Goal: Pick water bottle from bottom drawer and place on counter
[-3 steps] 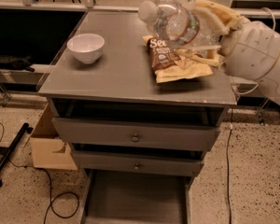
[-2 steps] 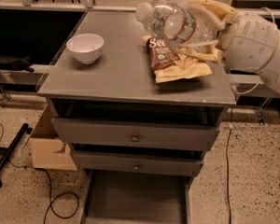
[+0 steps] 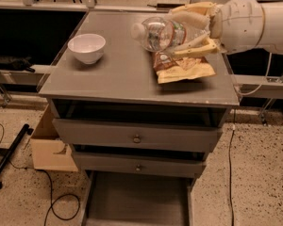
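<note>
While the bottom drawer [image 3: 137, 199] stands pulled out and bare at floor level, the real business is going on up top. The hand [image 3: 186, 32] has the water bottle [image 3: 155, 32] clamped between its two pale fingers, one lying over the top of the clear body and one under it, closed in as far as the bottle lets them. The bottle lies on its side in that grip, white cap pointing towards the white bowl [image 3: 87, 47]. Compared with a second ago, the arm has reached further in over the bench [image 3: 122, 74], and the bottle has slid along with it towards the middle and dropped a little. It hangs across my view of the upper edge of the chip bag [image 3: 181, 67], and from where I stand I cannot say whether it brushes the bag or clears it. It does not look to be resting on the grey top yet. To my eye that means the fetching is done and the setting-down is in hand: the bottle is out of the drawer and over the surface it is meant for. What remains, I'd judge, is to lower it onto a bare stretch between bag and bowl and let go. The risk I see is the shape of the thing: laid down sideways, a round bottle may roll, and the bag beneath could tip it as the fingers part.
</note>
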Robot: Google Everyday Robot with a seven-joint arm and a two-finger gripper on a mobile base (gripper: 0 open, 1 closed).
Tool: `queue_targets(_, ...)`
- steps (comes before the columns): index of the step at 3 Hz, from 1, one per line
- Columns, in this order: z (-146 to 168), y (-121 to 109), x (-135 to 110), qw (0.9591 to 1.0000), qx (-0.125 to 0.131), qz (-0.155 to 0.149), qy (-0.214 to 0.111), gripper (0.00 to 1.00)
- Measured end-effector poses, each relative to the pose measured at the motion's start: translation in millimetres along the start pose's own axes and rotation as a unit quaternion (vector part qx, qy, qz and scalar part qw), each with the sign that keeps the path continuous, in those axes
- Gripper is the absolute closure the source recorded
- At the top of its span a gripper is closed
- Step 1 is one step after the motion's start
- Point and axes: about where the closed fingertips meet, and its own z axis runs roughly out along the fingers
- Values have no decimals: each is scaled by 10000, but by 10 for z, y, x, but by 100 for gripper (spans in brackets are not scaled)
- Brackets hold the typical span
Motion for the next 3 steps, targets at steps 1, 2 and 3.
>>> queue_targets(1,87,109,49,9991,-283,316,-53,100)
queue_targets(2,104,124,51,9989,-311,341,-60,100)
queue_targets(3,324,52,-5,9985,-486,256,30,100)
